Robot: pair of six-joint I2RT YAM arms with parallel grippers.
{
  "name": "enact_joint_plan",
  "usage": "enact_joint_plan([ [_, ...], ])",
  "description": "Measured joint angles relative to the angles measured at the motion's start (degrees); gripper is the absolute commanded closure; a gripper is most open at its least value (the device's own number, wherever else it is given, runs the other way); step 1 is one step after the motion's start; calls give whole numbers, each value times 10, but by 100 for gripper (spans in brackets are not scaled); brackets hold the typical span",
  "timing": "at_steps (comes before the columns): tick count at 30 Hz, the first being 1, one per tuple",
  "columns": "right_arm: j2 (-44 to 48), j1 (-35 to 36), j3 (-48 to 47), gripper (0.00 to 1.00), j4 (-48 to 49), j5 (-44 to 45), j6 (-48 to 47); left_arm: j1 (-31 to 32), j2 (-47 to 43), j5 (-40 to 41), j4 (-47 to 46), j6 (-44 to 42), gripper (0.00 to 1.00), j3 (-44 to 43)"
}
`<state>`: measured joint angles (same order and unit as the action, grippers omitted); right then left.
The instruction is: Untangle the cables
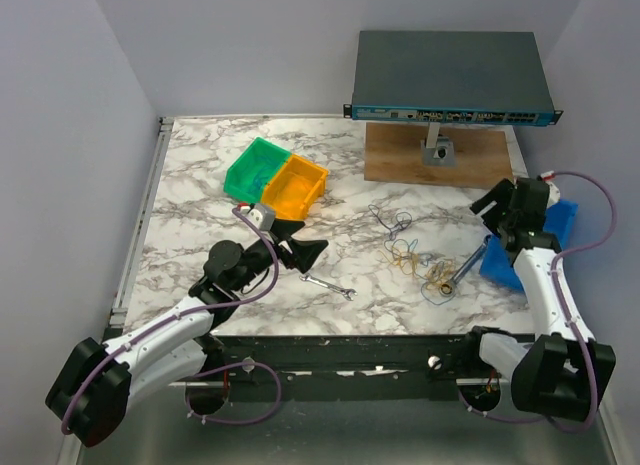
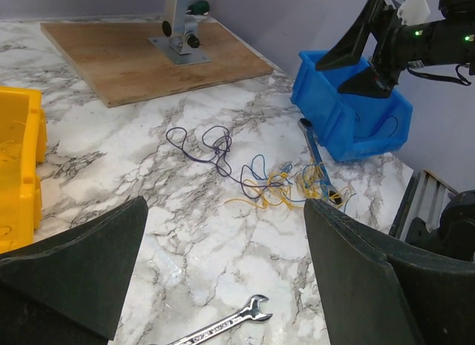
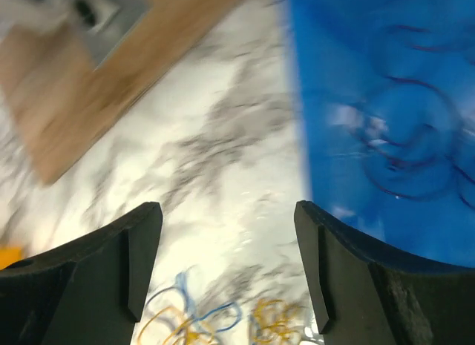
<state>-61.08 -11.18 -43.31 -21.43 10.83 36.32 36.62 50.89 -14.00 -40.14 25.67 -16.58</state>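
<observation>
The cables lie as a loose bunch of thin yellow, blue and dark wires on the marble table, right of centre; they also show in the left wrist view and, blurred, at the bottom of the right wrist view. A dark wire loop lies inside the blue bin. My left gripper is open and empty, well left of the bunch, above a small wrench. My right gripper is open and empty, raised beside the blue bin's left edge.
A green bin and an orange bin sit at the back left. A wooden board with a metal stand carries a network switch at the back. A blue-handled tool lies by the bunch.
</observation>
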Motion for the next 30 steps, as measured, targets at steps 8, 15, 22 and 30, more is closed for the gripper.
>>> enact_joint_plan([
  [8,-47,143,1,22,59,-105,-80,0,3,0,1,-4,11,0],
  [15,-99,195,-6,13,72,-85,-92,0,3,0,5,-6,11,0],
  [22,-216,269,-36,0,92,-66,-99,0,3,0,9,-7,11,0],
  [30,-329,312,-70,0,119,-44,-112,0,-1,0,18,-9,10,0],
])
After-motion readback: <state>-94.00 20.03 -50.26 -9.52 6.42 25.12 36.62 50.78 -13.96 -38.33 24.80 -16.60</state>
